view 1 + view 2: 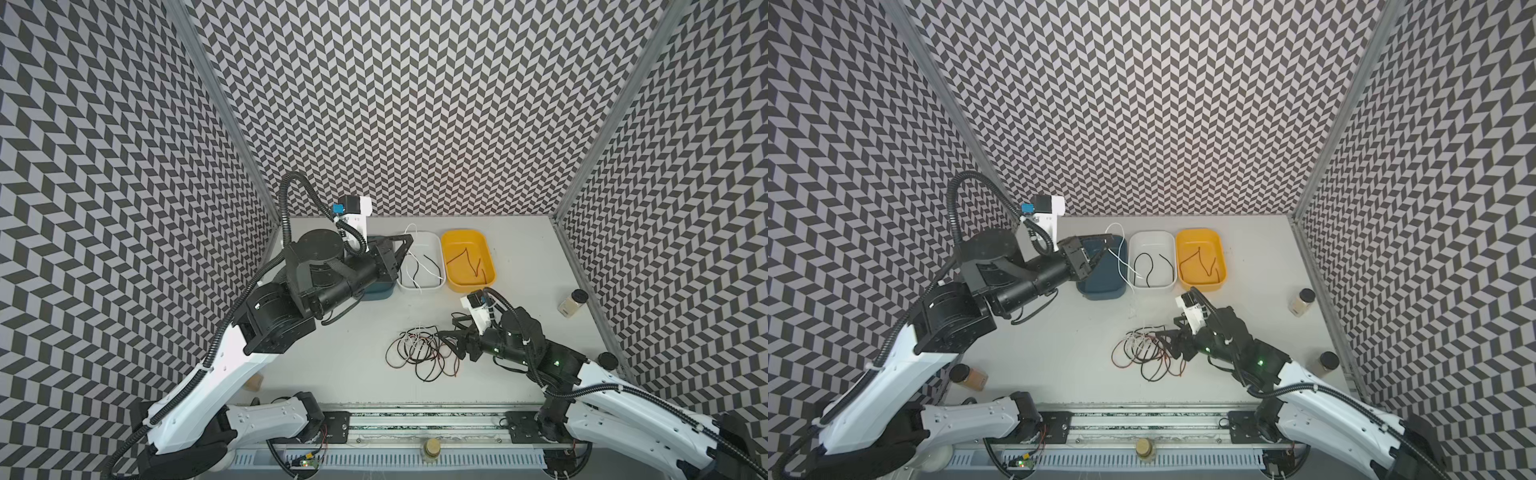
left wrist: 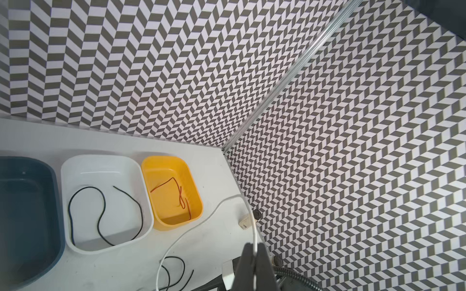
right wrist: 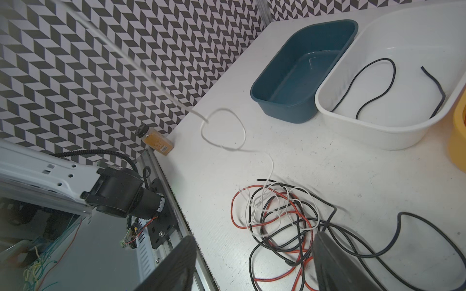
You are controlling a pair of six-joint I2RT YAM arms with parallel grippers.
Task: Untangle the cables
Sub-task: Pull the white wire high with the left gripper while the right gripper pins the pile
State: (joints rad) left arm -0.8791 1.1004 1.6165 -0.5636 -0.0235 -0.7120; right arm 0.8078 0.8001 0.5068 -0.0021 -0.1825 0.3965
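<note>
We pinch the white cable (image 2: 206,218) high in our left gripper (image 2: 253,252) — to pull it free. Our right gripper (image 3: 254,254) hangs, jaws apart, by the pile (image 3: 282,216).

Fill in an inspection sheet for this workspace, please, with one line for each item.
Surface: white table, some dark marks.
Job's things: tangle of black, red and white strands on the table; black cable in white tray; red cable in yellow tray; blue tray empty.
Clutter: spice jars at the table edges.
Grippers: left gripper shut on white cable, raised; right gripper open at the tangle.
Cables: ribbed hoses along both arms.
Surroundings: chevron walls on three sides.
</note>
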